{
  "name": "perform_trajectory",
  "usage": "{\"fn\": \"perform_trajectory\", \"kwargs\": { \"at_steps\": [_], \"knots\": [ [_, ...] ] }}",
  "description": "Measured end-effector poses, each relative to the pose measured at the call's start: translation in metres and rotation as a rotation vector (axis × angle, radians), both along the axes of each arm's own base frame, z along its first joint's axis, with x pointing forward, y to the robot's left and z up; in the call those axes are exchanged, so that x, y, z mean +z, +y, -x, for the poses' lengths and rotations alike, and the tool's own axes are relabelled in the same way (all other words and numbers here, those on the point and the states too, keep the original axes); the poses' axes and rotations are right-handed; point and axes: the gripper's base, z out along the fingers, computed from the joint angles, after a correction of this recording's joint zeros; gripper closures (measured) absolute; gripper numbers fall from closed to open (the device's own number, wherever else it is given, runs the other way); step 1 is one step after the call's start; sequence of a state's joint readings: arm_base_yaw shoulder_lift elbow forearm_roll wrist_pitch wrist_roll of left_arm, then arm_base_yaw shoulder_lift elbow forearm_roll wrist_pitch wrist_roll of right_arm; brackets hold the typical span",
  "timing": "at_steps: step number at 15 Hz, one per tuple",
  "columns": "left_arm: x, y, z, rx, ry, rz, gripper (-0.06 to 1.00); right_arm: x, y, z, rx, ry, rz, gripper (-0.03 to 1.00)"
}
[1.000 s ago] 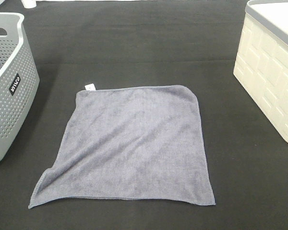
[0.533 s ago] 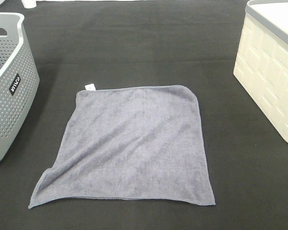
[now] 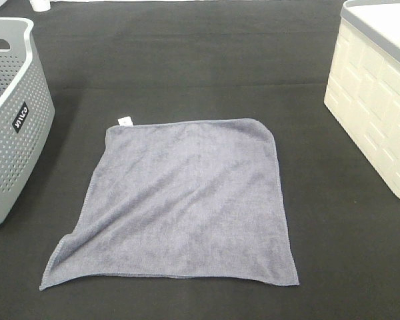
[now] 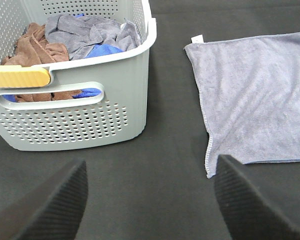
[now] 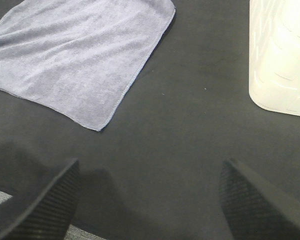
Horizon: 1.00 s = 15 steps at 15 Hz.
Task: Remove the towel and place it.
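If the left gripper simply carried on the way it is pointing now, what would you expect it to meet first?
Probably bare black table. The open left gripper points at the strip between the grey basket and the towel, touching neither. The towel's near corner lies just beside one finger, so a slight drift might catch it; depth is uncertain.

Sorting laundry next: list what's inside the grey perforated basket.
The grey basket holds crumpled cloths: brown, grey and blue. Anything beneath them is covered.

A grey perforated basket (image 3: 13,127) stands on the black bench (image 3: 187,60) at its left edge. Inside the basket lie crumpled brown cloths (image 4: 32,47), grey cloths (image 4: 85,30) and a blue cloth (image 4: 105,50). Well apart from the basket, across the bench, stands a cream bin (image 3: 377,100).
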<state>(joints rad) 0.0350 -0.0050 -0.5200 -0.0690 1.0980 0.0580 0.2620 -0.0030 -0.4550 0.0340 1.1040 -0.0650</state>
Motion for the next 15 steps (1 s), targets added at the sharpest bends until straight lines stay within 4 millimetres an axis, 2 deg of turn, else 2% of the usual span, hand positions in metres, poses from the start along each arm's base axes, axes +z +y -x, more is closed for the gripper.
{"fn": "perform_trajectory", "kwargs": {
  "at_steps": [15],
  "knots": [
    [0.0003,0.0,-0.0002,0.001,-0.004,0.002,0.27,0.0,-0.0018,-0.0005,-0.03,0.002,-0.005,0.23]
  ]
}}
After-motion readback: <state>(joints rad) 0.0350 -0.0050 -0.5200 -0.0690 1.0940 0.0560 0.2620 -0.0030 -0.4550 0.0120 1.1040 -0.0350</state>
